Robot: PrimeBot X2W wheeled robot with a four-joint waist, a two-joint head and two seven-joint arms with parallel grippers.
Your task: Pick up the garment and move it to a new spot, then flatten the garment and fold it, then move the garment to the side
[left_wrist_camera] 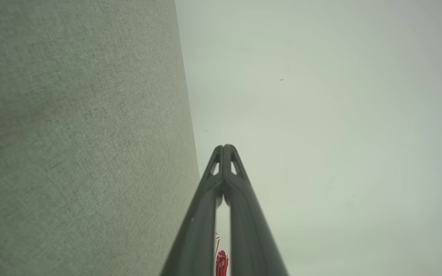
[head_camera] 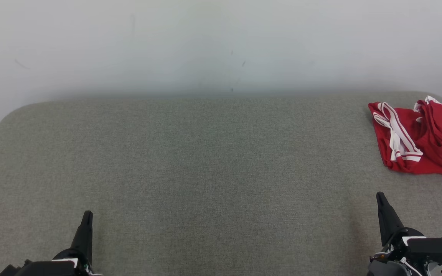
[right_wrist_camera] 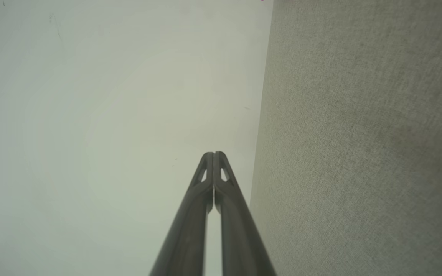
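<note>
The garment is a red piece with white stripes, lying crumpled at the far right of the grey fabric surface, partly cut off by the head view's right edge. A sliver of the garment shows between the fingers low in the left wrist view. My left gripper rests at the lower left, shut and holding nothing; its tips meet. My right gripper sits at the lower right, just in front of the garment, tips pressed together and holding nothing.
A pale wall rises right behind the grey surface's far edge. The surface has a rounded corner at the far left. Wide bare fabric stretches between the two grippers.
</note>
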